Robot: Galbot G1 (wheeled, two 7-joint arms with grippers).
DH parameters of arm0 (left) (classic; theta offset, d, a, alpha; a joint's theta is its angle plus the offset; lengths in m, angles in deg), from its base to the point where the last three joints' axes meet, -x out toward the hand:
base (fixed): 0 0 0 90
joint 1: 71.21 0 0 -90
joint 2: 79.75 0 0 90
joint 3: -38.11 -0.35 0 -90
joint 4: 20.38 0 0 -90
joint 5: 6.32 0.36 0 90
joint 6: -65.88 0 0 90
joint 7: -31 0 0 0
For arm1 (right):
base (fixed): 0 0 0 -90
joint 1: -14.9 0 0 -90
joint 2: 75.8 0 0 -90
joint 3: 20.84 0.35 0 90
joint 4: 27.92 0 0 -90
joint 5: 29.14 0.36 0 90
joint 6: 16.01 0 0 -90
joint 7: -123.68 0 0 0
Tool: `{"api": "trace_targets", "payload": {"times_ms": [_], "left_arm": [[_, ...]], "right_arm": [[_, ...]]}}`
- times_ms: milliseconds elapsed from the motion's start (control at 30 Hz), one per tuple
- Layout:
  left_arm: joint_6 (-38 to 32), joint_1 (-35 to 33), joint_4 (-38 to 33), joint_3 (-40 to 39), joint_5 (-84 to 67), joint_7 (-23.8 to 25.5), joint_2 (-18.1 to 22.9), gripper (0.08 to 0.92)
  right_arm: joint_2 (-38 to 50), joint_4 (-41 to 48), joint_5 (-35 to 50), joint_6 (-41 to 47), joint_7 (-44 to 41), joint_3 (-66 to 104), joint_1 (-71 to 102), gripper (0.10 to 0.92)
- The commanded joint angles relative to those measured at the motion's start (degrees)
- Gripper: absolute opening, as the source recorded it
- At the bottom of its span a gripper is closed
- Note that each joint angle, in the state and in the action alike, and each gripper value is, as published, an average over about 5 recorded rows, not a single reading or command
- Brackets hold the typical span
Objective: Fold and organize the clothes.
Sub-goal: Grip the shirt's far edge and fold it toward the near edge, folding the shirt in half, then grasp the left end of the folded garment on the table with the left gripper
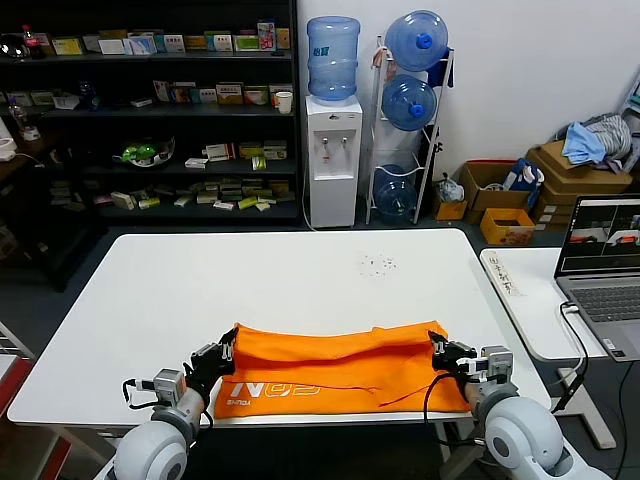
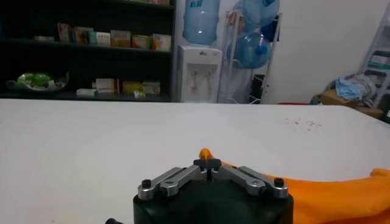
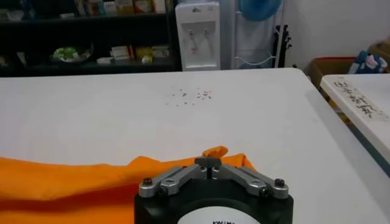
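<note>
Presently, item one: the orange T-shirt [image 1: 335, 375], lying as a wide folded band along the near edge of the white table [image 1: 200, 290], white lettering showing on its lower layer toward our left. We judge it partway folded, the upper layer doubled over the lower.

Item two: our left gripper [image 1: 225, 348], at the band's far left corner. Its jaws are closed tight, with a tuft of orange cloth nipped between the tips, as the left wrist view shows [image 2: 207, 163].

Item three: our right gripper [image 1: 441, 351], at the far right corner, likewise clamped on a small peak of the fabric [image 3: 208, 161].

Reason for the arrangement, as we read it: a pinch at each end corner keeps the edge taut and level, so both arms can carry it together for the next fold without the cloth sagging in the middle.

Item four, off the work: an open laptop [image 1: 610, 265] on the side table to our right; a water dispenser [image 1: 331, 158] and stocked shelves [image 1: 150, 110] beyond the table.
</note>
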Motion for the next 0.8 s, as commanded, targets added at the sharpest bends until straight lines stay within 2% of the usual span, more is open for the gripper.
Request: {"api": "trace_targets", "payload": {"times_ms": [33,133,433,633,800], "left_arm": [[2.1,-2.7,-2.1,0.9,0.7,0.2,-0.1,0.094],[2.5,-3.3,-2.4,1.5,1.8,0.4,-0.3,0.126],[3.9,-8.0,-3.7,4.2,4.4,0.2,0.8,0.376],[3.8,-11.9,-3.3,4.6,5.6,0.6,4.5,0.549],[3.4,-11.2,-0.5,5.3,5.9,1.3,8.0,0.696]], "right_arm": [[0.9,-2.9,0.0,1.5,0.3,1.2,2.5,0.137],[1.2,-3.3,-0.4,2.0,-0.6,1.9,3.5,0.198],[1.5,-4.5,-3.2,1.2,-2.0,5.9,7.7,0.458],[0.7,-4.9,-5.4,-0.4,-3.3,9.9,11.6,0.631],[-0.4,-5.6,-5.9,-1.1,-3.5,11.2,13.5,0.768]]}}
